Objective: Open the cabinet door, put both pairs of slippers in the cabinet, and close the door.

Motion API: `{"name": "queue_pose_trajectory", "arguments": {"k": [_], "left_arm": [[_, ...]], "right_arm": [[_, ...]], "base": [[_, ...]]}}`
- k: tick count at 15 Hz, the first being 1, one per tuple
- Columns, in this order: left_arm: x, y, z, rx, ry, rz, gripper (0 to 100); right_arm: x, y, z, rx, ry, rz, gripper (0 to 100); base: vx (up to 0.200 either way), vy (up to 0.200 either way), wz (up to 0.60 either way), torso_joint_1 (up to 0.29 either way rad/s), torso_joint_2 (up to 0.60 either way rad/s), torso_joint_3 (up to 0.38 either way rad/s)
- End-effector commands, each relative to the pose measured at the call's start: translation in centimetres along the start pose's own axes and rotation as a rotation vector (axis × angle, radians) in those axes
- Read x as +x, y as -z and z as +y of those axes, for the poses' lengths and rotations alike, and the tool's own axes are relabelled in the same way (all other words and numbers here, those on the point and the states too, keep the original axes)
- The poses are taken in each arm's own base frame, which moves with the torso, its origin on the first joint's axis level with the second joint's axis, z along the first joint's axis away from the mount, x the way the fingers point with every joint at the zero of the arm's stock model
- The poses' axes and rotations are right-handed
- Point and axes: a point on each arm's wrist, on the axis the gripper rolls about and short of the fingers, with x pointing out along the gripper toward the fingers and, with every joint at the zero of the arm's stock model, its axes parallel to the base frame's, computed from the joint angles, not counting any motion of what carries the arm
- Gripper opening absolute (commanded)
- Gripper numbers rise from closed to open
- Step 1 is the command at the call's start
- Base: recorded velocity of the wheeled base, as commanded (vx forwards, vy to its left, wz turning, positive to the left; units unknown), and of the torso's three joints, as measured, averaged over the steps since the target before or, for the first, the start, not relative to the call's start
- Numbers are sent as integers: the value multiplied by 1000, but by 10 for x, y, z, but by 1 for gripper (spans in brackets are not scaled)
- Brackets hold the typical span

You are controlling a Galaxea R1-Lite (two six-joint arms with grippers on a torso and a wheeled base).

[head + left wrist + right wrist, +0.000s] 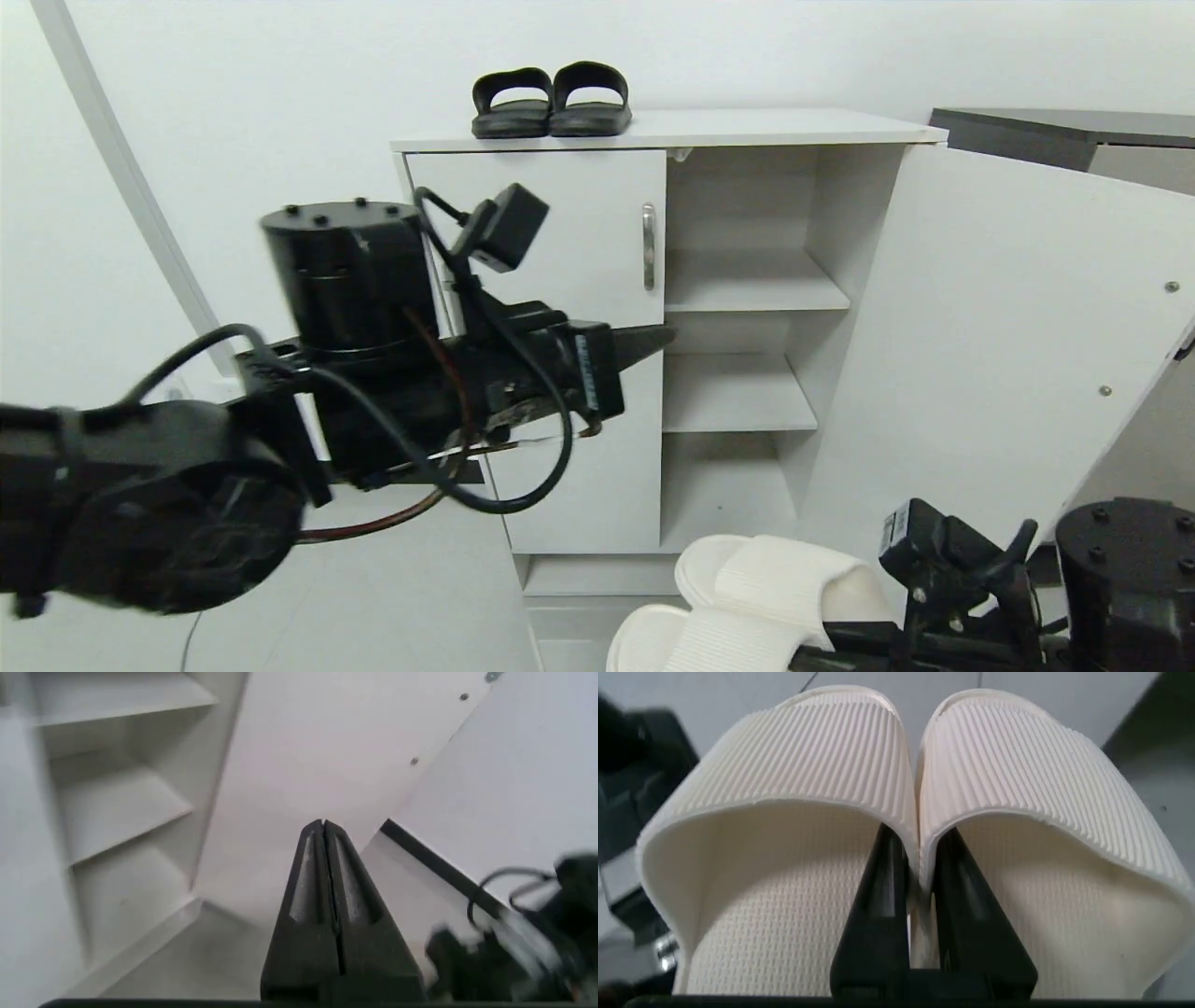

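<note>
A white cabinet (pixel 672 126) stands ahead with its right door (pixel 980 355) swung open, showing three bare shelves (pixel 738 397). Its left door (pixel 560 233) stays closed. A pair of black slippers (pixel 551 101) rests on the cabinet top. My left gripper (pixel 658 341) is shut with nothing in it, raised in front of the closed door at the level of the middle shelf; its closed fingers (pixel 322 905) point toward the open door. My right gripper (pixel 915 873) is shut on the pair of white slippers (pixel 747 597), pinching their inner edges (pixel 915 812) together low in front of the cabinet.
A dark grey cabinet (pixel 1064 131) stands to the right behind the open door. A white wall (pixel 233 93) runs behind everything. The open door (pixel 318 775) narrows the room on the right side of the opening. Grey floor (pixel 420 597) lies to the left of the cabinet base.
</note>
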Motion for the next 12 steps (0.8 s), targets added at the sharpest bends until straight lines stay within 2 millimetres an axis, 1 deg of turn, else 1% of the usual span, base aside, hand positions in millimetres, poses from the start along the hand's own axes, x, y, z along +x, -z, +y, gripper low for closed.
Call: {"name": "queue_pose_trajectory", "arguments": {"k": [1,2,4,5,6,7,9,11,12], "left_arm": [[-94,-4,-9,19,-97,-77,0],[-121,4,-13,18,-147,-85,0],[-168,24,-23,27,-316,-125,0],[-183,32,-27,28,-368,-141,0],[-206,45,-33,29,-447,-166,0],[-229,59,-40,40,-538,-183,0],[-259,77,-49,76,-722,-187,0],[-278,94,-54,106,-921,-176,0],[-283,102,-56,112,-979,-181,0]], "right_arm": [[13,-11,-8,62,74,-20,0],[21,-16,-11,94,168,-34,0],[40,-29,-18,151,337,-78,0],[45,-34,-21,174,382,-98,0],[56,-45,-25,216,464,-142,0],[67,-47,-30,252,544,-160,0],[78,-47,-45,272,633,-160,0],[85,-44,-53,276,689,-150,0],[88,-42,-54,275,713,-148,0]], "base": [[0,0,0,0,0,0],[0,0,0,0,0,0],[0,0,0,0,0,0],[0,0,0,0,0,0],[0,0,0,0,0,0],[0,0,0,0,0,0],[0,0,0,0,0,0],[0,0,0,0,0,0],[0,0,0,0,0,0]]}}
